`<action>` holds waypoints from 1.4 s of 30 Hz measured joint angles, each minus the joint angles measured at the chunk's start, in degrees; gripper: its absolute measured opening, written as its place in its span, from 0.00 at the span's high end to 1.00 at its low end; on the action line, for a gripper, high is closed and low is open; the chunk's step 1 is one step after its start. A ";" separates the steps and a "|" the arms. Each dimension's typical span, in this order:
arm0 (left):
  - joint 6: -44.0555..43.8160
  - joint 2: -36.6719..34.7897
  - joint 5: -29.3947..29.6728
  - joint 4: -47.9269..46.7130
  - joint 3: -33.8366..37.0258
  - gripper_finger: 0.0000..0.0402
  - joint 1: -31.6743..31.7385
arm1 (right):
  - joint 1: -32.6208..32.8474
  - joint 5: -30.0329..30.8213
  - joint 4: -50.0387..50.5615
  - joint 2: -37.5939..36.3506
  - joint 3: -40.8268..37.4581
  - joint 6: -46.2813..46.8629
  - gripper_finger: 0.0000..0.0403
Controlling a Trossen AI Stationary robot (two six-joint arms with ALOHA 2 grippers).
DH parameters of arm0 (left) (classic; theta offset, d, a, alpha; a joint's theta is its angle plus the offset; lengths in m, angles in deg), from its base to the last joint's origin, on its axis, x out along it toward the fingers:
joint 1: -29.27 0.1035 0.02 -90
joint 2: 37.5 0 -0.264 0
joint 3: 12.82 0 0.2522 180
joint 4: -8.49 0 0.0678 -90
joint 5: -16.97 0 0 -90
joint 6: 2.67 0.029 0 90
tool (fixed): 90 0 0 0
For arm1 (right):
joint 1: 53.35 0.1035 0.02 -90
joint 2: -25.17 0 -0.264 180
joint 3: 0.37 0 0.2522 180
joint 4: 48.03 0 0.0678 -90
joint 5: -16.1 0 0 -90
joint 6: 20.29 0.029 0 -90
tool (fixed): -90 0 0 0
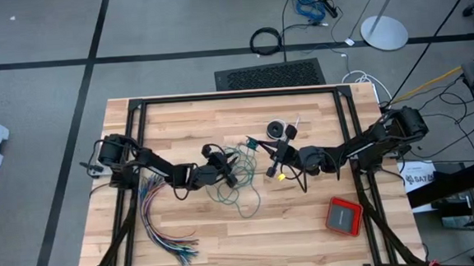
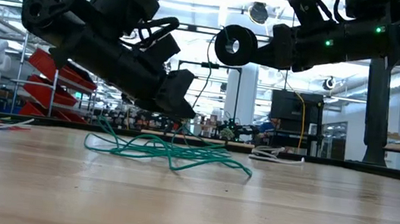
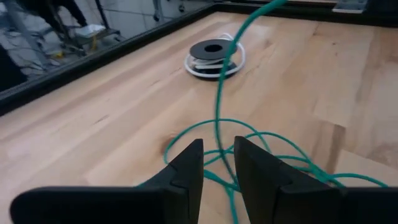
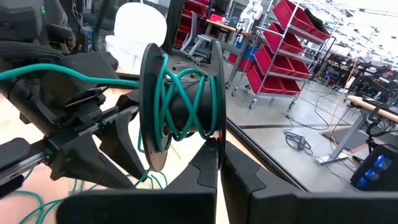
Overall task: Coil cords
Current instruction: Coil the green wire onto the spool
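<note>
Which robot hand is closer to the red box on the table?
The right. Its end effector is up and left of the red box, while the left end effector sits farther left, over the green cord.
</note>
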 joint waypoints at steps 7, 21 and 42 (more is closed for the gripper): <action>-0.07 -0.02 0.93 -0.03 0.00 0.76 -0.98 | 0.00 0.00 -0.05 0.00 0.00 -0.46 1.00; -2.19 -0.09 0.50 -2.38 -1.05 0.76 0.88 | 0.00 0.01 -0.83 0.00 0.00 -0.85 1.00; 3.34 -0.09 -3.34 -7.42 -8.00 0.99 3.35 | 0.00 -1.39 -3.21 0.00 0.00 -0.24 1.00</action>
